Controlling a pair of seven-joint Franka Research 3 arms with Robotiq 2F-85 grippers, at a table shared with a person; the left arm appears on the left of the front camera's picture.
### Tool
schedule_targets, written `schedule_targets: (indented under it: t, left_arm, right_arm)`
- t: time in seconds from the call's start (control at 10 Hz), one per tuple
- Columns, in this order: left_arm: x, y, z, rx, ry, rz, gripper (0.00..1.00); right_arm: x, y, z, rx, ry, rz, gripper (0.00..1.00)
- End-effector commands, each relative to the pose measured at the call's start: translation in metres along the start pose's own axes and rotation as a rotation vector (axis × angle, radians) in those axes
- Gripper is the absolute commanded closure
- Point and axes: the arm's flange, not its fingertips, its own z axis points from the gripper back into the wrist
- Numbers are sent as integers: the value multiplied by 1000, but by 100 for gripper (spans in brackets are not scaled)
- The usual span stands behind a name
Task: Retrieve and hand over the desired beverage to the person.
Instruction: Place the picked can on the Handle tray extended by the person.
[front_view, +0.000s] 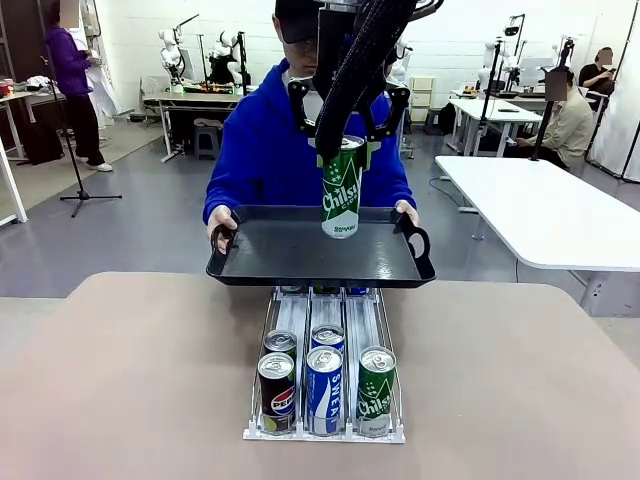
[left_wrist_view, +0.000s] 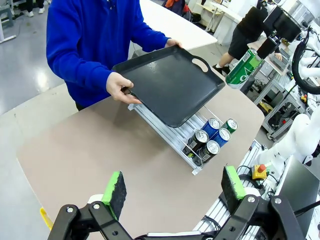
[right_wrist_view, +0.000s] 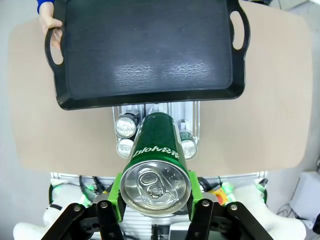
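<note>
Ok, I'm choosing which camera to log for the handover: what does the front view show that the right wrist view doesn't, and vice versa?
Front view adds the blue-hoodie torso of the person and the labels on the front cans in the rack: Pepsi, a blue can, a green Chilsung. Right wrist view adds the lid and pull tab of the held green can, end-on between the right jaws. Both share the black tray, that can and the rack.

Centre frame: a green aluminium can with white lettering (front_view: 342, 190), a royal-blue fabric hoodie (front_view: 255, 150) behind, a matte black plastic tray (front_view: 290, 255), and lower down, a beige tabletop (front_view: 120, 380) with black, blue and green cans (front_view: 324, 390).
</note>
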Motion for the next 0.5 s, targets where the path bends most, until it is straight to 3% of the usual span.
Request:
schedule_targets:
  t: [0.0,0.3,0.4]
  left_arm:
    - [0,1,1,-11,-11,-19,0]
    - [0,1,1,-11,-11,-19,0]
    - [0,1,1,-11,-11,-19,0]
  right_arm:
    - [-3,-3,2,3,-16,-2,100]
    - [-3,-3,2,3,-16,-2,100]
    - [0,0,0,0,0,0,43]
